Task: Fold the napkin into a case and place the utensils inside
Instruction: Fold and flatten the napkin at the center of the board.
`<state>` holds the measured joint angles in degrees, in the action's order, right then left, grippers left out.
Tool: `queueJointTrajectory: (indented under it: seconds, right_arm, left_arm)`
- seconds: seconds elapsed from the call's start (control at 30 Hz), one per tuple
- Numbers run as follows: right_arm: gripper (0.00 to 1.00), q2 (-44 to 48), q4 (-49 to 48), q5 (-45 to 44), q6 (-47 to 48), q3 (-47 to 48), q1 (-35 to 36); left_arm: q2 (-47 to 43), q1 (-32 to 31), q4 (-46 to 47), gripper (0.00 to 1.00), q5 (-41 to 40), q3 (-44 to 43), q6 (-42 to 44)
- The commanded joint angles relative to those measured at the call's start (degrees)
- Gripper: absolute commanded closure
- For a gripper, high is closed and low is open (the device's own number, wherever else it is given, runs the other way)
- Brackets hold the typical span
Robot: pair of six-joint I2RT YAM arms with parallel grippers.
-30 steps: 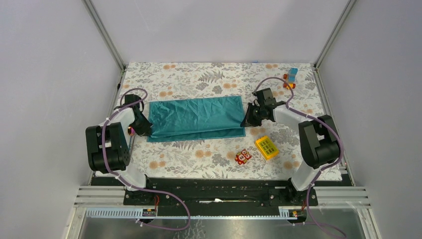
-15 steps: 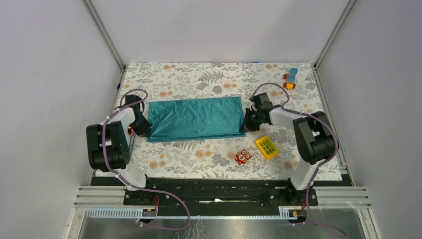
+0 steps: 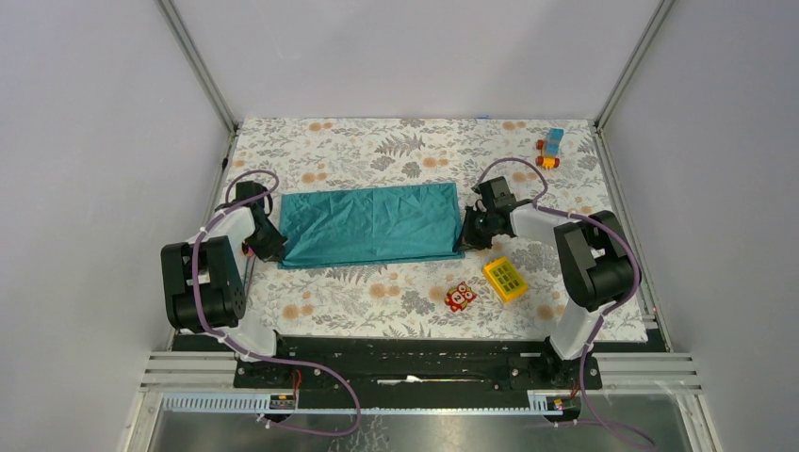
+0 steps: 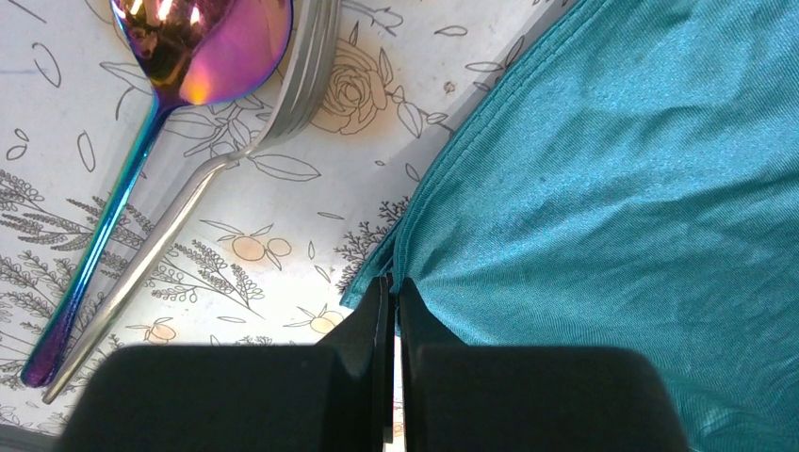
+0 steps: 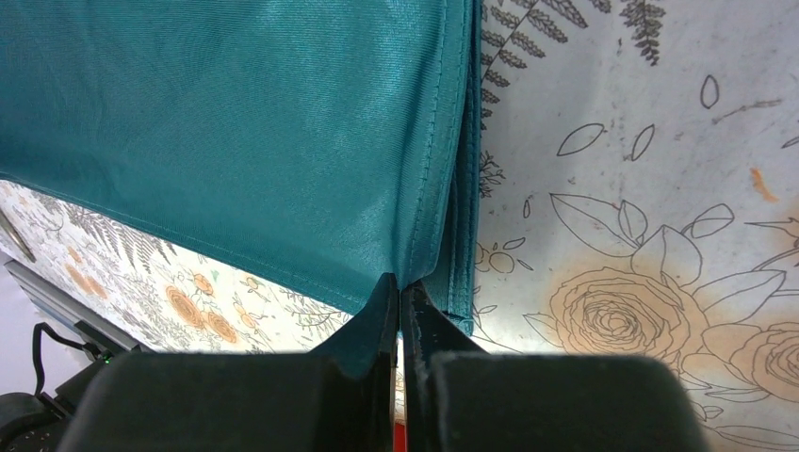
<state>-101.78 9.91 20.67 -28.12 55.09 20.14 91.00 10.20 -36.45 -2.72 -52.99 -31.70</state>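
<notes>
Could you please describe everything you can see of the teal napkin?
The napkin is teal, slightly shiny cloth with stitched hems, folded into a wide layered rectangle lying mid-table on the floral cover. The left gripper pinches its near left corner and the right gripper its near right corner, both shut on the hem. A spoon and fork lie beside its left end, not touching it.

No writing, number or sign could be read in any view. The tablecloth (image 3: pixel 377 151) carried only a flower-and-leaf print, the napkin (image 3: pixel 372 224) was plain teal, and the yellow block (image 3: pixel 505 279) and owl toy (image 3: pixel 460 297) were too small to show any lettering.
</notes>
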Motion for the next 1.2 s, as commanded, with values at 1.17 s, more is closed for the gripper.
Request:
queueJointTrajectory:
  seconds: [1.17]
  right_arm:
    - [0.96,-0.74,-0.68,0.51,0.87,-0.31,0.42]
  left_arm:
    - [-0.34,0.53,-1.70,0.82,-5.12,0.61,-1.43]
